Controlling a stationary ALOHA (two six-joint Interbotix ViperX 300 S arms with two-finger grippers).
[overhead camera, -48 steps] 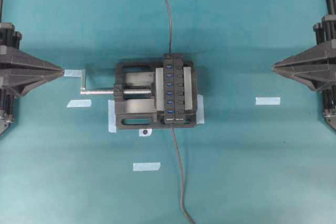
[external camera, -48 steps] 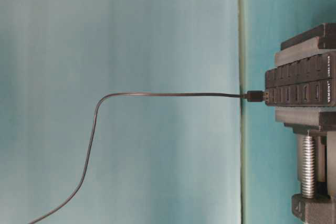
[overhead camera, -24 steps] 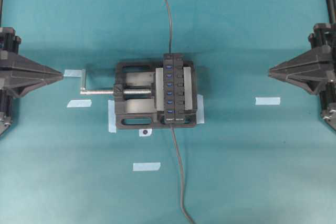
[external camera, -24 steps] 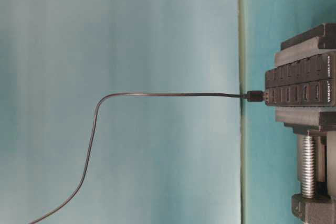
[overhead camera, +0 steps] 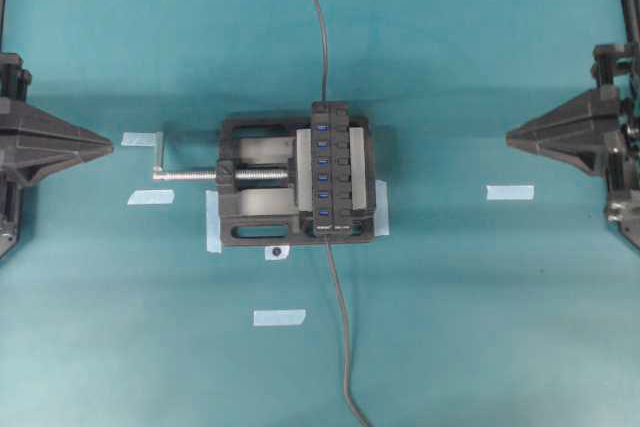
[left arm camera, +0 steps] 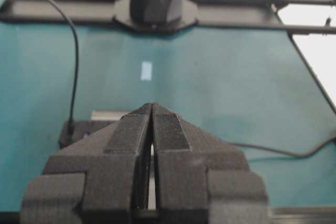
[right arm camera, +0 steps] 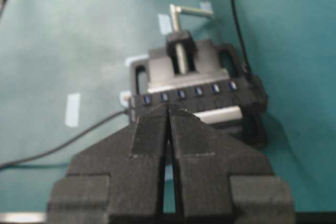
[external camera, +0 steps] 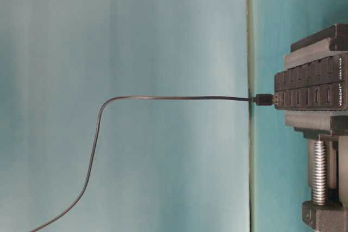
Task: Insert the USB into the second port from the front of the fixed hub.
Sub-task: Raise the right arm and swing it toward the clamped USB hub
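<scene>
While the long narrow black hub (overhead camera: 334, 172) with its row of blue ports sits clamped in the black vise (overhead camera: 262, 187) mid-table, the thin black cable's plug (overhead camera: 327, 236) meets its back end (exact port unclear). Both the left gripper (left arm camera: 152, 109) and right gripper (right arm camera: 169, 109) hang at the table's sides, jaws pressed together, empty.

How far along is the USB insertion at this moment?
Done: nothing visible; the blue ports on the long black bar-shaped hub look uncovered from overhead. In hand: nothing; the left pincer and right pincer are both shut and empty, far to either side of the hub. Left: picking up the thin black curving cable, whose end lies at the hub's back, and plugging it in.
</scene>
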